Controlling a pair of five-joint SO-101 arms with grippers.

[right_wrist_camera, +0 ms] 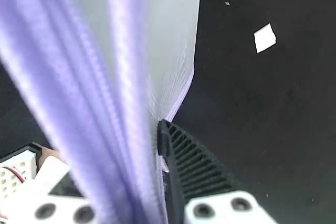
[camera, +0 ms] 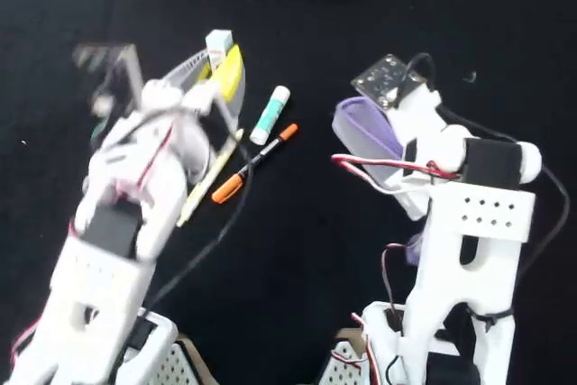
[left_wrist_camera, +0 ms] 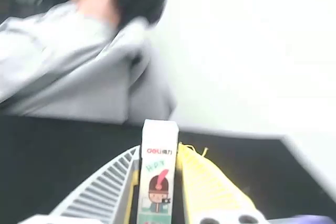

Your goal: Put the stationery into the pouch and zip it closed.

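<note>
While the left gripper [camera: 216, 59] pinched a small eraser [left_wrist_camera: 157, 182] above the black table [camera: 325, 33], the right gripper [right_wrist_camera: 142, 145] was clamped on a purple pouch [camera: 361, 128], well apart. Between the arms lay a glue stick [camera: 270, 115], an orange pen [camera: 255, 162] and a pencil [camera: 209, 179].

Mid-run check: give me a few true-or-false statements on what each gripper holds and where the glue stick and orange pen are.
1. The left gripper is clamped on the eraser. True.
2. The glue stick is inside the pouch. False: it lies on the table, beside the orange pen.
3. The right gripper is shut on the pouch. True.
4. The orange pen is held by the right gripper. False: it lies on the table between the two arms.
</note>
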